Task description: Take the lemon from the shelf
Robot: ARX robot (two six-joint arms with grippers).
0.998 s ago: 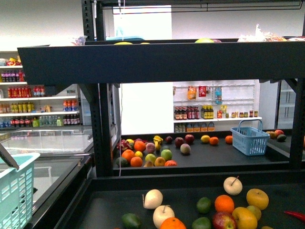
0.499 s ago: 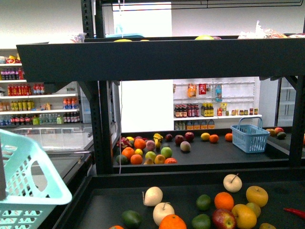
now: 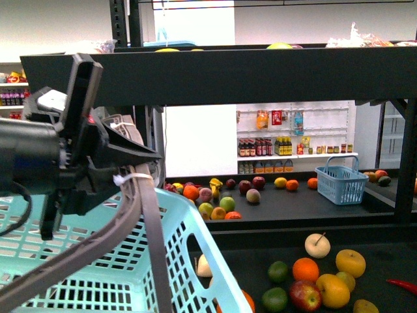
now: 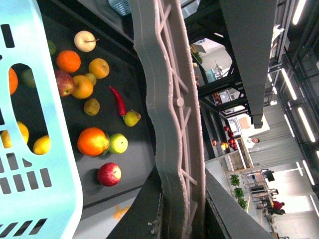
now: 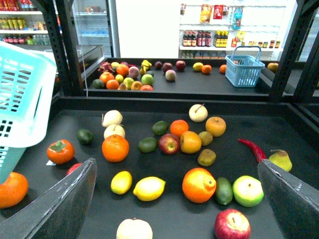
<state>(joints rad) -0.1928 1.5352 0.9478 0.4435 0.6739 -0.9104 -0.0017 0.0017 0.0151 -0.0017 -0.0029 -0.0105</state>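
At the apparent reach step, the open, empty right gripper (image 5: pixel 177 163) needed lowering onto the large yellow lemon (image 5: pixel 149 188) on the black metal shelf (image 5: pixel 172 216).

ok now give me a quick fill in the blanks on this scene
1. The left gripper holds the turquoise basket by its ____.
2. The right gripper has its jaws ____.
3. On the shelf, the lemon has skin coloured ____.
4. The chili beside the pear is ____.
Missing: handle; open; yellow; red.
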